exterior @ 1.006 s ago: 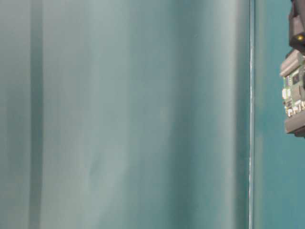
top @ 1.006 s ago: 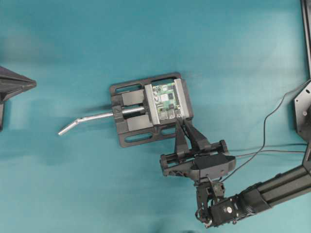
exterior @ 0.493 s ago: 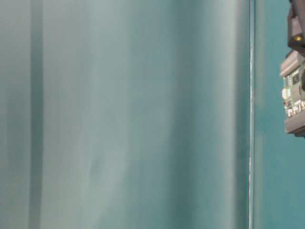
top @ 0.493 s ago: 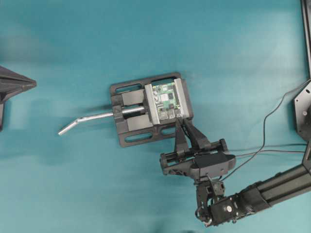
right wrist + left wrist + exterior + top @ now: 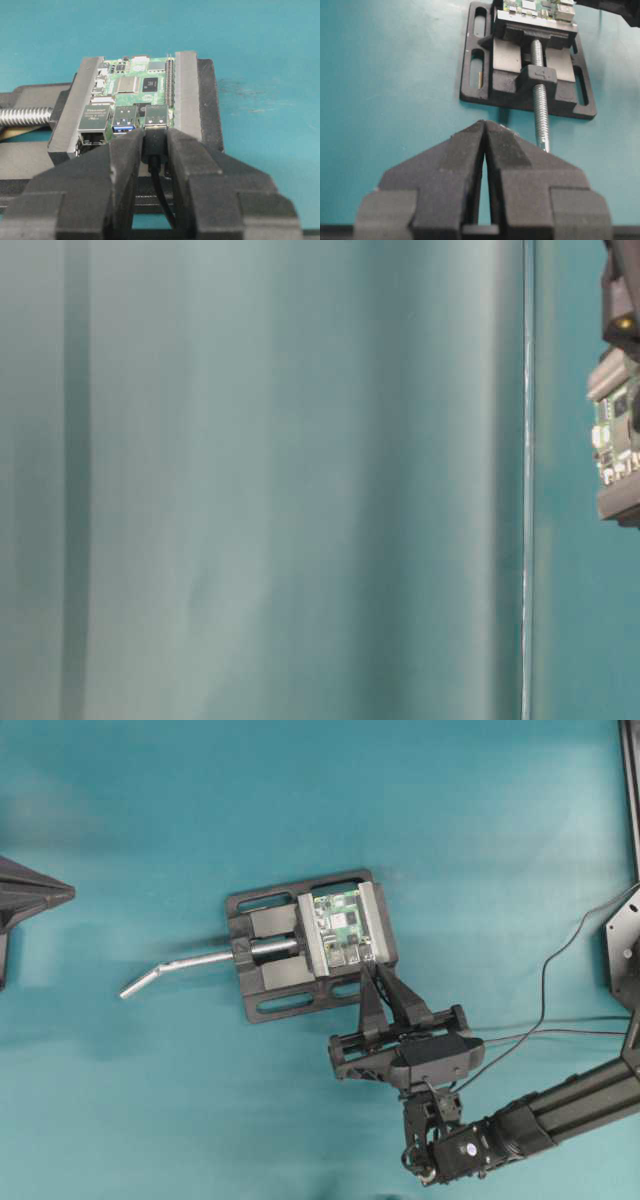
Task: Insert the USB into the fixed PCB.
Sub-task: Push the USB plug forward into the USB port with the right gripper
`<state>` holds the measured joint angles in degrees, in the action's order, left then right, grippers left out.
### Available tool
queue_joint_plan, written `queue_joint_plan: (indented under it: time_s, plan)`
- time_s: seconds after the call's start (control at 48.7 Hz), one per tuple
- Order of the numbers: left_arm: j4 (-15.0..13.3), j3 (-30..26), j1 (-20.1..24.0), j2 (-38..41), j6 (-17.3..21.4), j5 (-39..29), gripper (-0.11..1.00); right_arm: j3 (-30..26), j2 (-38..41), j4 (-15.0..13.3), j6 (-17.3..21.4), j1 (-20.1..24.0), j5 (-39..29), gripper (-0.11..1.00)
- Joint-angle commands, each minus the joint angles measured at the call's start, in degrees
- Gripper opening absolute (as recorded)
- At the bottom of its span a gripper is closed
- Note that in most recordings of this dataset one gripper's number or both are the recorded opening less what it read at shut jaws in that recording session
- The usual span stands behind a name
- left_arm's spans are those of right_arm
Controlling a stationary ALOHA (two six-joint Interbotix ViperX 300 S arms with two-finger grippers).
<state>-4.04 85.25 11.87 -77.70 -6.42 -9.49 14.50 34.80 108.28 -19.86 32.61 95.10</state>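
Note:
The fixed PCB (image 5: 342, 928) is a green board clamped in a black vise (image 5: 270, 978); it also shows in the right wrist view (image 5: 131, 86) and at the right edge of the table-level view (image 5: 612, 435). My right gripper (image 5: 374, 976) (image 5: 154, 135) is shut on the USB (image 5: 155, 146). The USB's black body sits between the fingers (image 5: 125, 155). Its silver plug end meets the right-hand silver port block on the board's near edge. Its thin black cable (image 5: 162, 195) trails back between the fingers. My left gripper (image 5: 68, 895) (image 5: 485, 125) is shut and empty, far left of the vise.
The vise's bent silver handle rod (image 5: 185, 965) sticks out left towards my left gripper; its threaded screw (image 5: 540, 100) shows in the left wrist view. A thin black cable (image 5: 545, 990) loops at the right. The table is teal.
My right gripper has stayed still with the USB in it. The left arm has not moved.

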Motion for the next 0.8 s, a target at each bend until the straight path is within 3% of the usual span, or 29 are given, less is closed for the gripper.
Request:
queue_joint_plan:
  time_s: [0.0, 0.78]
  plan:
    - [0.18, -1.58, 0.0, 0.44, -0.18, 0.26, 0.0, -0.18, -2.72, -0.88, -0.18, -3.43, 0.35, 0.21]
    - [0.18, -1.58, 0.0, 0.44, -0.18, 0.26, 0.0, -0.26, -2.72, 1.41, -0.09, 0.88, 0.18, 0.21]
